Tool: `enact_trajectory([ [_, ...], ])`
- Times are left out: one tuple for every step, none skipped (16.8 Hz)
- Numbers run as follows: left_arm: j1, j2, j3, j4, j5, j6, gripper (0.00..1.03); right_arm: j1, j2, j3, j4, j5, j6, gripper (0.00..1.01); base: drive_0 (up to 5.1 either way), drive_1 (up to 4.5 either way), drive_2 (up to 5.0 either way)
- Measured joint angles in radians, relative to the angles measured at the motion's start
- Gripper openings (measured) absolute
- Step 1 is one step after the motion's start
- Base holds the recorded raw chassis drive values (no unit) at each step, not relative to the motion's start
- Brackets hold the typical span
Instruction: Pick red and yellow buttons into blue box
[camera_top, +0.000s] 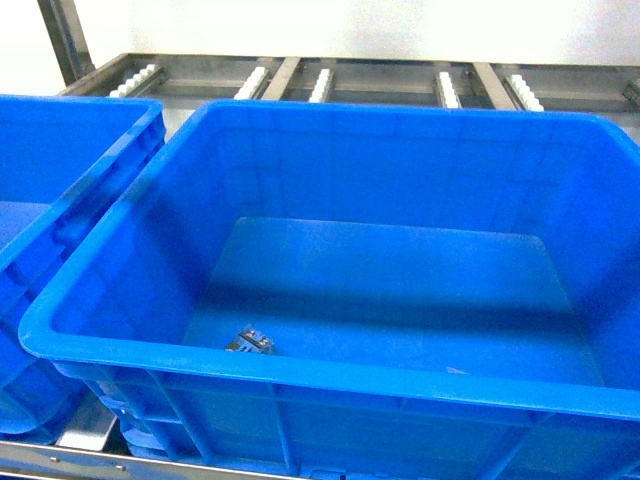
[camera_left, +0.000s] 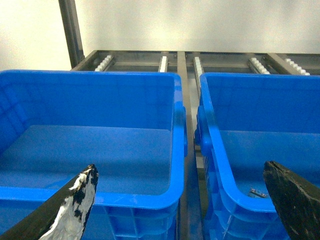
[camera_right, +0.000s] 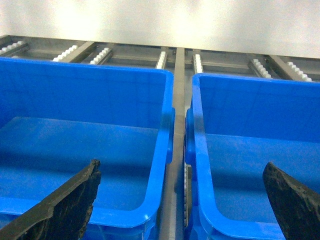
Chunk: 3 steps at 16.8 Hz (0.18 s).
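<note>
While both arms hang back with jaws spread and empty, the left gripper and right gripper face the blue box; no buttons show.

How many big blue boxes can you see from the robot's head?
2. One blue box fills the middle and right; another blue box is cut off at the left edge. More could sit outside this view.
</note>
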Motion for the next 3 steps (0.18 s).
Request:
enact_trajectory([
  [0.0, 0.0, 0.0, 0.0, 0.0, 0.0, 0.98, 0.0, 0.0, 0.0, 0.0, 0.0, 0.0, 0.98, 0.0, 0.0, 0.0],
  [0.0, 0.0, 0.0, 0.0, 0.0, 0.0, 0.98, 0.0, 0.0, 0.0, 0.0, 0.0, 0.0, 0.98, 0.0, 0.0, 0.0],
  [0.0, 0.0, 0.0, 0.0, 0.0, 0.0, 0.98, 0.0, 0.0, 0.0, 0.0, 0.0, 0.0, 0.98, 0.0, 0.0, 0.0],
])
